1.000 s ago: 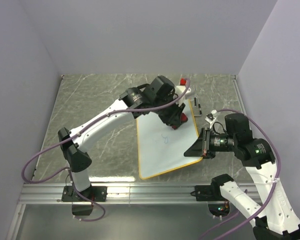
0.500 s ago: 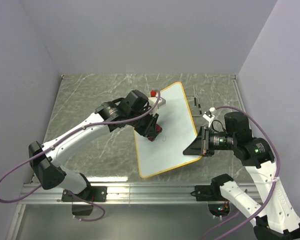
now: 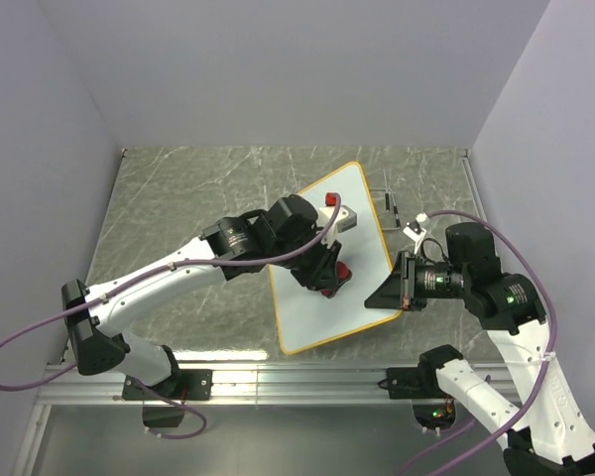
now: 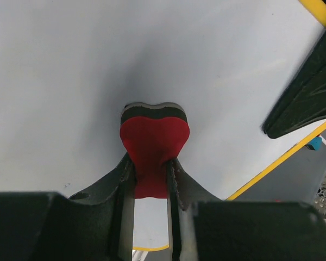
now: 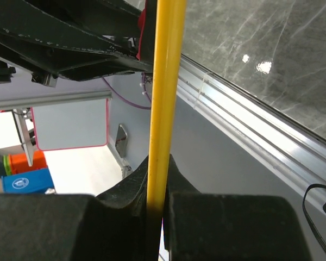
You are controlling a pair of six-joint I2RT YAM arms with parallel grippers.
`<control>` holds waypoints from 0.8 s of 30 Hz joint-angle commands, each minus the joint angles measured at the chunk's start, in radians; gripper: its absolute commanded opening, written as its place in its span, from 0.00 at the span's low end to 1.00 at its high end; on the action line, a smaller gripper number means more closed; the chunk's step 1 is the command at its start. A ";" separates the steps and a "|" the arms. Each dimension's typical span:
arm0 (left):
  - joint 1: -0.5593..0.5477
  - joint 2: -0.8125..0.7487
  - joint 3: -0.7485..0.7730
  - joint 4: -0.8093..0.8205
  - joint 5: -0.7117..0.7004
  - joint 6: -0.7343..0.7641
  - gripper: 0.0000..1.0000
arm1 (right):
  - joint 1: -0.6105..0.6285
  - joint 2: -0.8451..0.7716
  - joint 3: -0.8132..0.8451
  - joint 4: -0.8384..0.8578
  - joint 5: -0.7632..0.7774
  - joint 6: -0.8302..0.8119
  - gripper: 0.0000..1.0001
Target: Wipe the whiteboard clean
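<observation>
The whiteboard (image 3: 352, 213), white with a yellow-orange rim, is held slanted above the marble table. My left gripper (image 3: 329, 281) is shut on the red eraser (image 3: 340, 274) and presses it on the board's middle. In the left wrist view the eraser (image 4: 154, 142) sits between my fingers against the white board (image 4: 87, 70), which shows no marks there. My right gripper (image 3: 392, 294) is shut on the board's right rim. In the right wrist view the yellow rim (image 5: 165, 81) runs edge-on through the jaws.
A small clip-like item (image 3: 393, 210) lies on the table just beyond the board's right edge. The metal rail (image 3: 278, 382) runs along the table's near edge. Grey walls close in the left, back and right.
My left gripper swept the eraser from the board's far right part to its left side, then back down to the middle. The blue scribble is gone. The right arm has stayed still.
</observation>
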 commanded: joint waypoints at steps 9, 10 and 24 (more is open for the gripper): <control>0.250 0.075 0.074 -0.002 -0.176 -0.032 0.00 | 0.020 0.034 0.236 0.144 0.040 -0.160 0.00; 0.261 0.069 0.102 -0.031 -0.225 -0.033 0.00 | 0.020 0.053 0.259 0.116 0.102 -0.195 0.00; 0.357 -0.152 0.020 -0.120 -0.445 -0.118 0.00 | 0.017 0.519 0.765 -0.051 0.777 -0.243 0.00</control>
